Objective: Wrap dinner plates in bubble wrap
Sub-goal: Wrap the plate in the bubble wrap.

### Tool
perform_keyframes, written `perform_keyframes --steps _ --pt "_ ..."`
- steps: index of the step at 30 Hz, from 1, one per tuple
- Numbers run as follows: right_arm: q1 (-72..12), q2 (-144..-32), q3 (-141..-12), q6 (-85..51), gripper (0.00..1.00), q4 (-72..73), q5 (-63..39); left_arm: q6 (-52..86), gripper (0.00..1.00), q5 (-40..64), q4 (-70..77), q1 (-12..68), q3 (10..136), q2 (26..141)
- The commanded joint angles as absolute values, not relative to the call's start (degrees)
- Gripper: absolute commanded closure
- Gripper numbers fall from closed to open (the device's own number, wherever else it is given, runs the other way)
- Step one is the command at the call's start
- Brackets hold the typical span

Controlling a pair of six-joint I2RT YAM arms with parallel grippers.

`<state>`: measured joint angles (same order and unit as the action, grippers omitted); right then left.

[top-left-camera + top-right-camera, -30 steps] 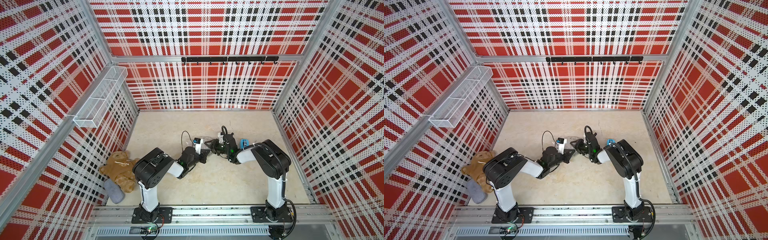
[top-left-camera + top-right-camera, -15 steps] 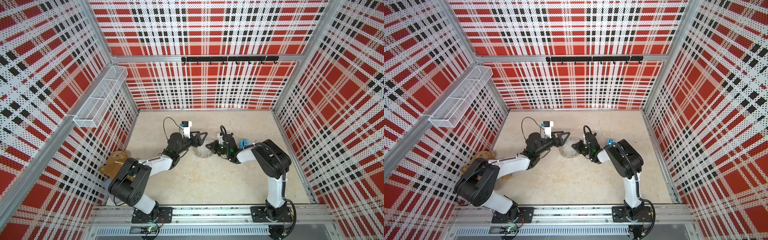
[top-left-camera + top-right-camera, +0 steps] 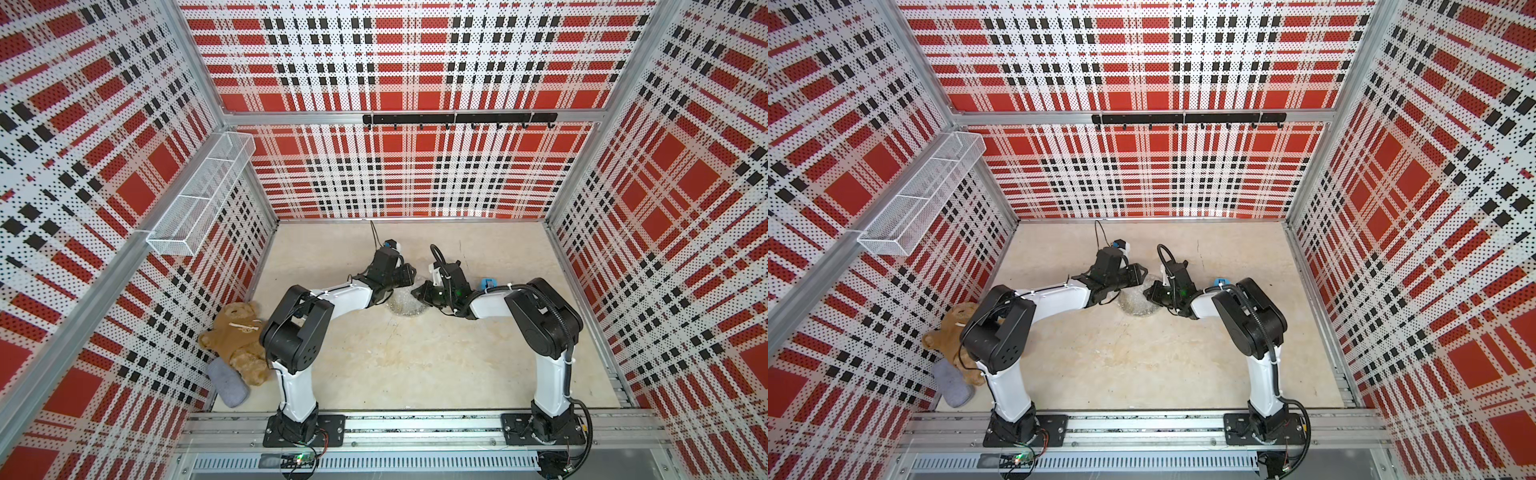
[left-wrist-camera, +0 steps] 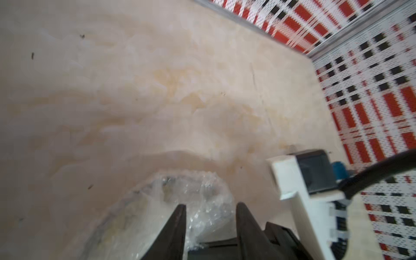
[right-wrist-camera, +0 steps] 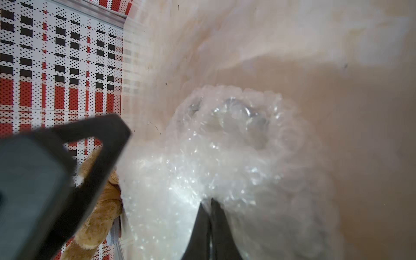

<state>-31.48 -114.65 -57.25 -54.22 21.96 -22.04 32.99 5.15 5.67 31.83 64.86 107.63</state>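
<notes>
The bubble wrap (image 3: 405,306) (image 3: 1138,306) lies as a crumpled clear bundle mid-table, between both grippers. Faintly through the film in the left wrist view shows the dinner plate (image 4: 119,222), yellowish with a dark rim. My left gripper (image 3: 409,277) (image 4: 211,206) hovers at the bundle's far left edge. Its jaws stand apart, with loose bubble wrap (image 4: 202,198) below the fingers. From the bundle's right side, my right gripper (image 3: 417,291) (image 5: 210,201) is shut on a fold of bubble wrap (image 5: 202,157).
A blue tape dispenser (image 3: 488,284) sits just behind the right arm. A brown teddy bear (image 3: 237,336) and a grey pouch (image 3: 227,382) lie by the left wall. A white wire basket (image 3: 203,195) hangs on the left wall, and a black hook rail (image 3: 457,120) is on the back wall.
My left gripper let go, swung away to the left and came back over the bundle's far edge with jaws apart. My right gripper closed on the wrap and stayed put.
</notes>
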Motion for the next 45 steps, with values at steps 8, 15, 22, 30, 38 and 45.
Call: perform_keyframes --steps 8,15,22,30,38,45 --pt "-29.56 -113.93 -54.63 -54.77 1.0 19.07 -19.71 34.32 0.68 -5.3 -8.33 35.72 66.9 110.58" --pt "-29.38 -114.63 -54.39 -56.22 1.0 19.96 -20.25 37.13 0.7 -3.36 -5.36 36.56 60.73 109.65" --pt "-28.96 -113.21 -55.22 -55.27 1.0 18.72 -20.21 37.01 0.89 -0.98 -4.38 37.0 59.64 109.34" --pt "-28.88 -106.07 -58.31 -49.78 0.78 13.9 -19.03 34.98 1.0 -2.91 -8.5 38.86 63.79 117.89" --pt "-28.57 -100.38 -58.91 -46.89 0.71 3.11 -10.94 34.63 1.0 -2.83 -8.37 38.94 64.12 117.61" --pt "-28.74 -100.37 -56.7 -47.14 0.57 -0.21 -14.03 34.63 0.99 -2.23 -7.96 38.94 64.51 117.42"
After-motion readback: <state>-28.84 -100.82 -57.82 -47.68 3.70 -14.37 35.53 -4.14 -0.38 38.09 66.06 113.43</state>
